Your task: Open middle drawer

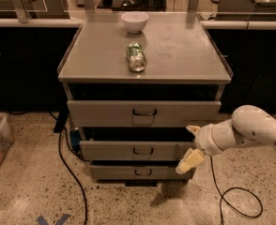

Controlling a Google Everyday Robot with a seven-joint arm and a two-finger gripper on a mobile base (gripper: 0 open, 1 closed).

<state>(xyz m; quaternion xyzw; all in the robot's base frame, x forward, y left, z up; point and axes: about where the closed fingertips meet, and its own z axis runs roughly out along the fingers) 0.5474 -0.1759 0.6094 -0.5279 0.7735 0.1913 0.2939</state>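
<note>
Just at the right end of the middle drawer (110,150), gripper (190,145) sits, jaws apart, well right of its handle (142,150).

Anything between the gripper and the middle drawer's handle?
Nothing visible. The gripper sits at the right end of the middle drawer, fingers open; the drawer front between it and the handle is bare.

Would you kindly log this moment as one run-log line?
task: open middle drawer | gripper: open, at drawer's right end | handle: untouched
</note>
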